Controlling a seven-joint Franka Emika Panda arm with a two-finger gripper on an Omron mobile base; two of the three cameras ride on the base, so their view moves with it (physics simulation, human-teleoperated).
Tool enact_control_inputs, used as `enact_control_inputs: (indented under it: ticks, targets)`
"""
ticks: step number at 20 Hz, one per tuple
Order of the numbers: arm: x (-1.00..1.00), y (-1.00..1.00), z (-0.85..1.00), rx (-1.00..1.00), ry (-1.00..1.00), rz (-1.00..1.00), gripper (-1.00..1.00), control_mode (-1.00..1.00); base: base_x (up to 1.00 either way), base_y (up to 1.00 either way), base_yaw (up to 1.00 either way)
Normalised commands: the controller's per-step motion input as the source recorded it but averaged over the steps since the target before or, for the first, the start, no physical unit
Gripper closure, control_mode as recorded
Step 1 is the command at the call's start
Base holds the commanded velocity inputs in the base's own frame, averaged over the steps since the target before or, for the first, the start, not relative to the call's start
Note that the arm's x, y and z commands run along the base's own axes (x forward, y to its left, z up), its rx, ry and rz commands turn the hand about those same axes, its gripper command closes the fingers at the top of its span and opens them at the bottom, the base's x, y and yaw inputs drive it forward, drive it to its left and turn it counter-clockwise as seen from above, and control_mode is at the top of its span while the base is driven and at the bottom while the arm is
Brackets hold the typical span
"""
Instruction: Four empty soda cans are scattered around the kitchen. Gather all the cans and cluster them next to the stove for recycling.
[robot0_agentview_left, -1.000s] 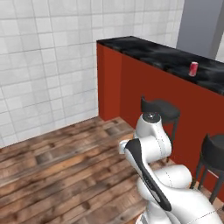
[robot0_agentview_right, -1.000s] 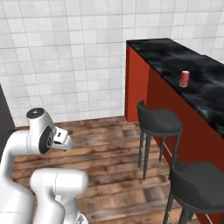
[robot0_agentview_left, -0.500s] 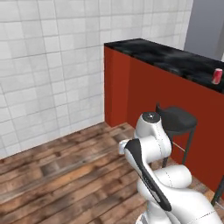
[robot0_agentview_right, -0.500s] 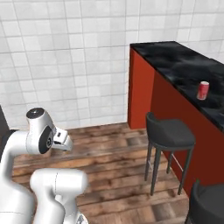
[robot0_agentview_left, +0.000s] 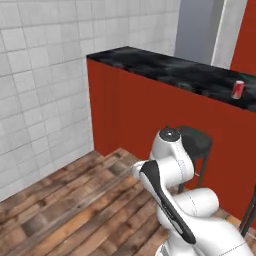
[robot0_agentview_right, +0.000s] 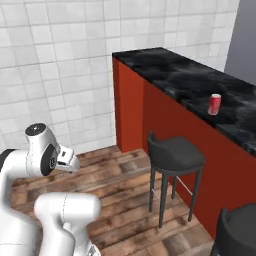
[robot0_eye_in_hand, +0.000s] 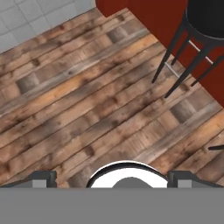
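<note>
One red soda can (robot0_agentview_left: 238, 90) with a silvery top stands upright on the black marbled counter (robot0_agentview_left: 165, 67); the right base view shows the same can (robot0_agentview_right: 214, 104) near the counter's front edge. My arm is folded close over the base, well short of the counter. In the hand view my gripper (robot0_eye_in_hand: 113, 178) points down at the wood floor. It is open, with its fingertips (robot0_eye_in_hand: 42, 177) far apart and nothing between them. The stove is out of view.
A black bar stool (robot0_agentview_right: 175, 155) stands against the red counter front (robot0_agentview_right: 165, 130), and part of a second stool (robot0_agentview_right: 237, 232) shows at the lower right. A white tiled wall (robot0_agentview_left: 40, 75) closes the left side. Wood floor (robot0_eye_in_hand: 87, 100) lies open below the hand.
The whole scene has shifted in both base views, so the base has driven and turned along the counter. The arm keeps its folded pose and the jaws stay open.
</note>
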Motion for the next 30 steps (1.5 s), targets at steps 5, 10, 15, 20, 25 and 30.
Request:
enact_control_inputs:
  ticks: [5,10,15,20,25,30]
  targets:
    - [0.00,0.00,0.00,0.00,0.00,0.00,-1.00,1.00,0.39,0.29,-0.62]
    - [0.00,0.00,0.00,0.00,0.00,0.00,-1.00,1.00,0.36,0.27,-0.66]
    - [0.00,0.00,0.00,0.00,0.00,0.00,-1.00,1.00,0.36,0.28,-0.65]
    - [0.00,0.00,0.00,0.00,0.00,0.00,-1.00,1.00,0.38,0.32,-0.56]
    - [0.00,0.00,0.00,0.00,0.00,0.00,-1.00,1.00,0.47,0.38,-0.39]
    - [0.00,0.00,0.00,0.00,0.00,0.00,-1.00,1.00,0.49,0.41,-0.33]
